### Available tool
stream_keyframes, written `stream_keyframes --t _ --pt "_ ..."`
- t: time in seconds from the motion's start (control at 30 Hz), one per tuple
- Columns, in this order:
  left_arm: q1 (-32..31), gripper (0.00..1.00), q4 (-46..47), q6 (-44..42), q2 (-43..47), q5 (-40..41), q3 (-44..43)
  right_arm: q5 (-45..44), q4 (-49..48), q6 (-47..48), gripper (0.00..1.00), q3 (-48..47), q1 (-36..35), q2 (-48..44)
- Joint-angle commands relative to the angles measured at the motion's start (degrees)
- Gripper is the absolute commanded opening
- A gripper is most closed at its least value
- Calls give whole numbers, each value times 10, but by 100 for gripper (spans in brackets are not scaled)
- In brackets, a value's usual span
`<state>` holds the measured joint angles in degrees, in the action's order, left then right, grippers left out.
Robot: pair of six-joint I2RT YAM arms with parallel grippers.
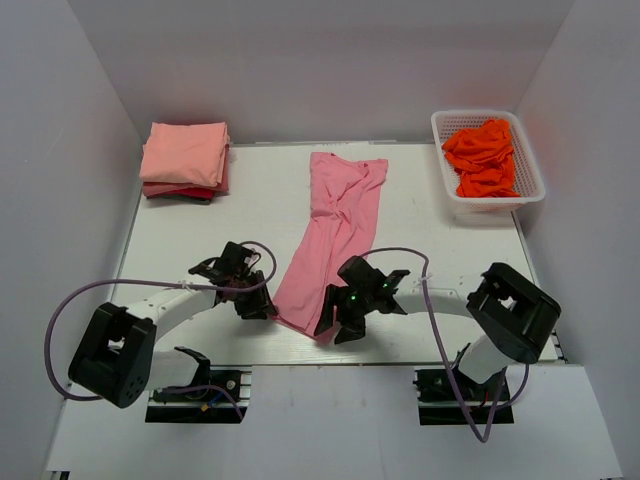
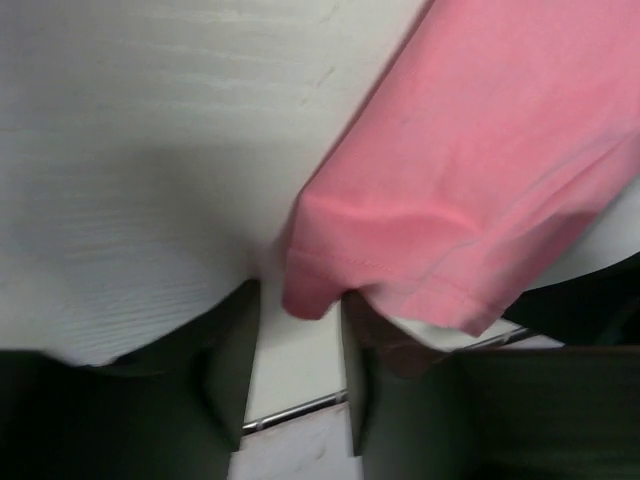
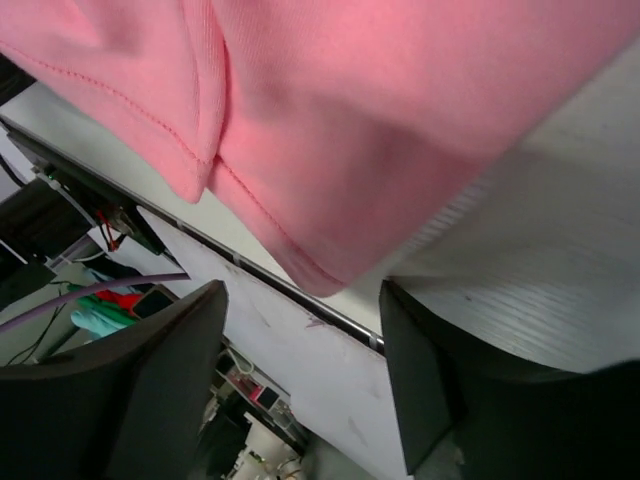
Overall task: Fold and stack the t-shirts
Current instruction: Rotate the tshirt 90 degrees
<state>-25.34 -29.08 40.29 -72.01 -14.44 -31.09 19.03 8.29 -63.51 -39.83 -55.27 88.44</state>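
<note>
Straddling the rose-pink t-shirt at its hem, left hand, right hand, both spread.

Rose-pink t-shirt: folded lengthwise into a long, narrow, wrinkled strip that runs diagonally on the white table, from its far centre down to the near edge, where a stitched hem corner lies at the table's lip. Folded stack at the far-left corner: a salmon-peach shirt lies flat on top, with darker red and pink layers showing beneath it. Orange-red shirts: unfolded and crumpled in a heap inside the white basket at the far right.
</note>
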Motion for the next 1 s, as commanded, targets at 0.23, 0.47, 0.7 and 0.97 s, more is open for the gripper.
stream_keyframes --t 0.23,0.47,0.7,0.97 --pt "-3 4 79 -5 -16 -30 38 1 -40 -29 52 5 -8 41" --pt "-3 0 45 -10 6 -45 24 7 -41 -30 0 -13 -14 67" --pt "-8 0 -131 -18 118 -141 24 21 52 13 0 9 -37 -21" --pt "-24 0 -197 -22 144 -188 -1 62 133 90 0 -43 -57 -32"
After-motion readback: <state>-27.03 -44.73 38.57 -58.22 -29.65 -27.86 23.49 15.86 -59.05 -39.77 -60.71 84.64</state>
